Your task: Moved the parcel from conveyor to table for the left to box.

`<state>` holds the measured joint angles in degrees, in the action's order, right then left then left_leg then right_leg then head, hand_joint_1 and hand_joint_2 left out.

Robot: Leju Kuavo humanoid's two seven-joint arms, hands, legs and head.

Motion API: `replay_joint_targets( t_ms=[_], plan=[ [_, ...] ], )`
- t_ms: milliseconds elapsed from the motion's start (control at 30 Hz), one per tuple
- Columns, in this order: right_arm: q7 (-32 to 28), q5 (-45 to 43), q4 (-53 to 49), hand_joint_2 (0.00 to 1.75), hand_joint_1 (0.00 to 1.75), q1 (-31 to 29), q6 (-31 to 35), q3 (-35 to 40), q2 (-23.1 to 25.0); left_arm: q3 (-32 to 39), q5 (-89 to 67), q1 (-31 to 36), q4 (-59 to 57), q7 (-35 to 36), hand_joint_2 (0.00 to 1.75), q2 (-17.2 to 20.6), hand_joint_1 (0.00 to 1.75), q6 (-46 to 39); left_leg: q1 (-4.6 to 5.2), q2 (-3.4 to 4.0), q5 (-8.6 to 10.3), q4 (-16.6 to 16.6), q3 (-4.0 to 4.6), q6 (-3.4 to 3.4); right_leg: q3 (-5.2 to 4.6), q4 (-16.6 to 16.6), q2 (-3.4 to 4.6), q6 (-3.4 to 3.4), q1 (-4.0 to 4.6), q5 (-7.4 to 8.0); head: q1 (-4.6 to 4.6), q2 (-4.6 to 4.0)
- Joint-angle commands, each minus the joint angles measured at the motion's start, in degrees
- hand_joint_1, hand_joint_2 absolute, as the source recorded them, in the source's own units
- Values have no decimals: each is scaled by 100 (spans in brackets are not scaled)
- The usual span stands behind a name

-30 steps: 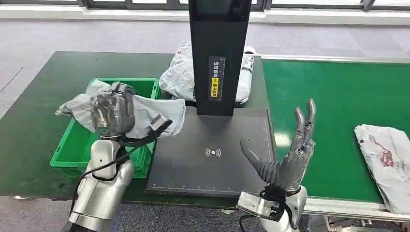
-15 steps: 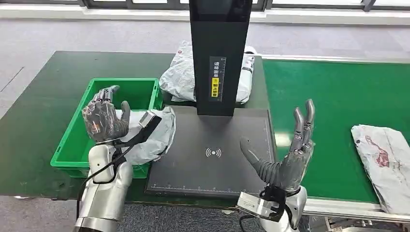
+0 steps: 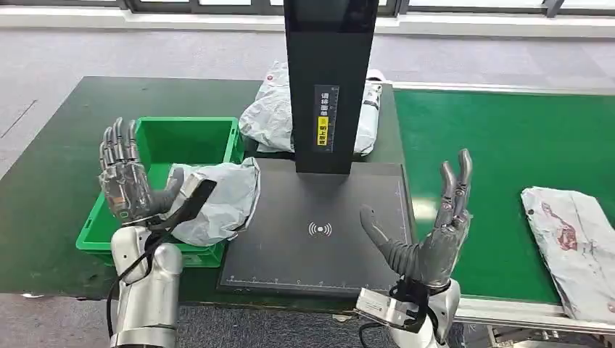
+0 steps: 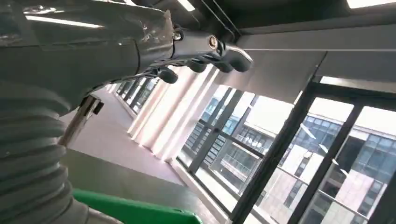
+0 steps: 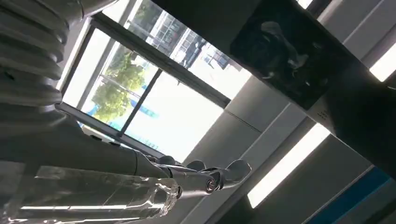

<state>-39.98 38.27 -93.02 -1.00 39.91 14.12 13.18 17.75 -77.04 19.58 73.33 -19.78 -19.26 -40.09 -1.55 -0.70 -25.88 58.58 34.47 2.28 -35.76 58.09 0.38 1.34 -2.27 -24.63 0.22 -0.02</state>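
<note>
A grey plastic parcel (image 3: 217, 199) lies across the right rim of the green box (image 3: 190, 138), partly hanging onto the black scanner plate (image 3: 319, 239). My left hand (image 3: 127, 177) is raised over the box's left side, fingers straight and spread, holding nothing and apart from the parcel. My right hand (image 3: 435, 232) stands upright over the plate's right edge, fingers apart and empty. Another grey parcel with red print (image 3: 573, 246) lies on the green conveyor (image 3: 500, 152) at the right. In the left wrist view the fingers (image 4: 224, 49) are stretched out.
A black scanner column (image 3: 330, 80) rises behind the plate. More grey parcels (image 3: 270, 116) are piled behind it on the dark green table (image 3: 58, 145). The conveyor's metal edge runs near my right wrist.
My left hand let go of the grey parcel, which dropped onto the box's right rim. The hand then opened and swung left. The conveyor parcel crept left.
</note>
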Motion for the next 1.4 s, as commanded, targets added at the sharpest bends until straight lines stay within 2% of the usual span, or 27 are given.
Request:
replay_joint_targets(
  t_ms=[33,133,167,200,233,300,333,400,433,467,533,600,867,900,1067,1200,1300,1400],
  plan=[
    [-2,-227,812,175,0,-326,9,-830,-12,890,2675,261,-283,-2022,175,-74,0,9,-2,10,-1,-8,-15,-10,15,-11,4,-11,5,2,0,0],
    [-2,280,1469,175,0,-699,9,-2146,200,-774,4606,-237,281,-2022,175,-74,0,9,-1,-7,7,-23,-26,-23,37,-31,-17,-19,9,6,0,0],
    [-2,356,1624,175,0,-781,9,-2326,184,-897,4763,-294,368,-2022,175,-74,0,9,-4,-22,6,-11,-12,-18,28,-22,-30,-12,9,2,0,2],
    [-2,748,2002,175,0,-1076,9,-3206,245,-1836,5956,-519,782,-2022,175,243,0,9,-3,-22,7,-11,-11,-20,26,-22,-30,-13,9,2,-2,2],
    [53,1433,2146,175,0,-1254,9,-3929,388,-2192,6493,-608,1103,-2022,175,414,0,74,-2,-21,8,-16,-18,-25,33,-30,-32,-16,9,4,-2,2],
    [-2,2024,2601,175,0,-1667,9,-4940,422,-2364,7138,-843,1744,-2022,175,478,0,641,-2,-24,9,-6,-5,-22,23,-22,-35,-12,8,6,0,2],
    [377,2828,2787,175,0,-1882,9,-5651,357,-2319,7424,-976,2127,-2022,175,406,0,1175,-1,-35,11,-14,-11,-28,39,-31,-49,-15,8,5,0,2],
    [307,3542,2954,175,0,-2228,9,-6566,269,-2102,7517,-1185,2434,-2022,175,209,0,1839,3,-12,2,-3,-12,-29,34,-25,-23,-7,3,8,0,2],
    [684,3972,3424,175,0,-2395,9,-6861,90,-1886,7654,-1274,2591,-2022,175,36,0,2480,4,-15,2,-11,-17,-32,42,-32,-26,-8,3,9,-2,2],
    [851,4025,3643,175,0,-2482,9,-7030,-28,-1746,7788,-1332,2623,-2022,175,-74,0,2961,4,-27,0,4,-6,-21,30,-14,-29,-1,0,3,-2,2],
    [1690,4595,3983,175,0,-2502,9,-7001,-313,-1724,8190,-1460,2542,-2022,175,-74,0,3672,3,-29,0,-12,-26,-37,60,-45,-39,-10,6,6,0,2],
    [1992,4681,4125,175,0,-2474,9,-6950,-413,-1786,8343,-1533,2455,-2022,175,-74,0,4053,5,-32,-4,-1,-15,-26,47,-24,-36,2,0,-1,0,0],
    [1992,4681,4125,175,0,-2474,9,-6950,-413,-1786,8343,-1533,2455,-2022,175,-74,0,4053,7,-12,-13,-2,-16,-30,32,-20,-12,-3,0,-3,-2,2],
    [2329,4830,4061,175,0,-2429,9,-6810,-415,-1795,8532,-1566,2328,-2022,175,-74,0,4371,4,-17,-13,5,-4,-26,23,-14,-15,2,1,-2,-2,2],
    [3158,4978,4407,175,0,-2373,9,-6456,-713,-2026,8877,-1854,2129,-2022,175,-74,0,4898,7,-9,-14,-11,-25,-38,47,-34,-15,-1,0,-3,-2,0],
    [4065,5173,5086,175,0,-2464,9,-6212,-1013,-2074,8898,-1970,2081,-2022,175,-74,0,4977,10,-7,-18,-4,-19,-35,39,-24,-9,3,-4,-3,-2,2],
    [4885,5173,6337,175,0,-2678,9,-5957,-1452,-2029,8797,-1962,2147,-2022,175,-74,0,4945,10,-5,-18,-9,-25,-41,46,-31,-10,-3,-2,-3,-2,2],
    [5260,5173,7041,175,0,-2826,9,-5813,-1650,-1996,8766,-1980,2178,-2022,175,-74,0,4958,6,-2,-19,1,-10,-34,34,-21,-5,8,-1,-3,-2,2]
  ],
)
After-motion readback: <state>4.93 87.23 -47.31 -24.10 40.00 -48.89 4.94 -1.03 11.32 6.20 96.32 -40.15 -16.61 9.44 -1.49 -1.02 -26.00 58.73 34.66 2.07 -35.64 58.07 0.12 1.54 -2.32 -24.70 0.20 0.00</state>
